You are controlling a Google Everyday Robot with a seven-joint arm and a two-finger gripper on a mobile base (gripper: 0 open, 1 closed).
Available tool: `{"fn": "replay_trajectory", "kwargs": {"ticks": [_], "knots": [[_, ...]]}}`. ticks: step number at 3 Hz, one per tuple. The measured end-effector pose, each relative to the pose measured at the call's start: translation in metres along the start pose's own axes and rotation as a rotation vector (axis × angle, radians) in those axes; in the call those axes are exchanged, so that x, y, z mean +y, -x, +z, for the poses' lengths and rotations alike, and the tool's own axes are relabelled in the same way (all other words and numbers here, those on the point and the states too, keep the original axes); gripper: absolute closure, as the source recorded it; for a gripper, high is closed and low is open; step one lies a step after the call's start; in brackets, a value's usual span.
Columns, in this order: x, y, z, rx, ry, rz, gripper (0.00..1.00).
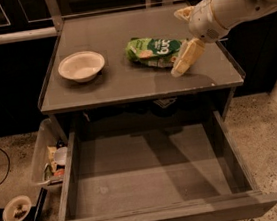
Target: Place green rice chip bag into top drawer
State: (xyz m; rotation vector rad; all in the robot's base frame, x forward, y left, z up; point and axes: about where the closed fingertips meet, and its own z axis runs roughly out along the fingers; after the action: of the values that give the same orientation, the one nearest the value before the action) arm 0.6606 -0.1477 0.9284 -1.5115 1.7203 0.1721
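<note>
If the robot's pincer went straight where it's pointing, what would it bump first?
Probably the grey tabletop, beside the green rice chip bag. The pincer tilts down toward its end; depth is unclear, so it could brush the bag first.

Lab-like room, speckled floor, tool over grey table

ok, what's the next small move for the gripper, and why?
Probably nudge the gripper left and down around the green rice chip bag, then close. The gripper sits open at the bag's right end, not gripping it; the bag lies flat on the tabletop, and the top drawer below is already pulled out.
</note>
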Motion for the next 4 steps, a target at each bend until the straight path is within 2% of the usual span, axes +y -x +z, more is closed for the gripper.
{"fn": "replay_trajectory", "kwargs": {"ticks": [1, 4], "knots": [[-0.016, -0.011, 0.028, -0.021, 0.018, 0.034, 0.00], [-0.043, -0.042, 0.089, 0.042, 0.023, 0.093, 0.00]]}}
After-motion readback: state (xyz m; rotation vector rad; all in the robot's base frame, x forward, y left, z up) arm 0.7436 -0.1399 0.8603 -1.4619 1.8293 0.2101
